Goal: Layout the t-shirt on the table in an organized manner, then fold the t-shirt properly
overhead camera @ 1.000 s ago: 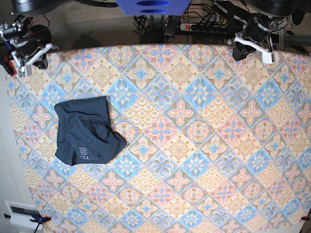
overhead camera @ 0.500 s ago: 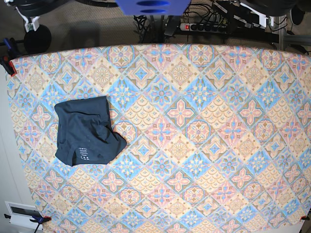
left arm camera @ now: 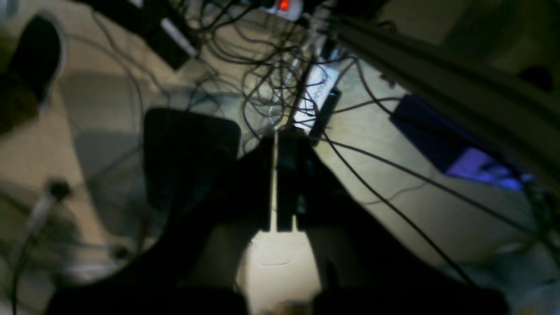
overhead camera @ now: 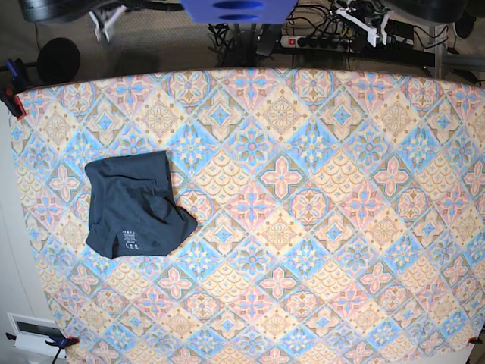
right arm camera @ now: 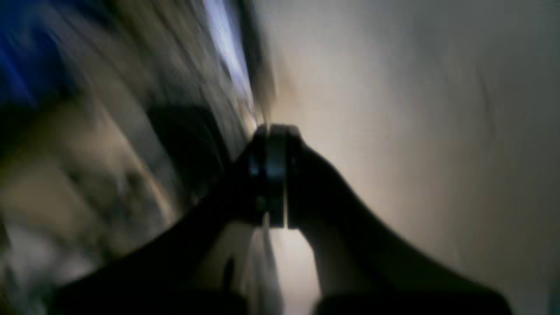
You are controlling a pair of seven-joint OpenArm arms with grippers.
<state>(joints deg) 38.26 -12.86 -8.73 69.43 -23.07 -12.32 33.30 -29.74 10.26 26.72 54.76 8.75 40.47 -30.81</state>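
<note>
Tile-patterned blue, pink and cream desk (overhead camera: 318, 227) carries the crumpled dark navy t-shirt (overhead camera: 135, 205) at nine o'clock, left tool (left arm camera: 280, 144) and right tool (right arm camera: 273, 131) both closed empty, clear of it.

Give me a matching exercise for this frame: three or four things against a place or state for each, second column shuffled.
Things:
1. t-shirt
2. table
3. left gripper
4. power strip

Places or states:
A. on the floor beyond the far edge
B. jaws shut, above floor cables
C. crumpled, near one side
D. covered in patterned cloth

Pairs: 1-C, 2-D, 3-B, 4-A
</note>
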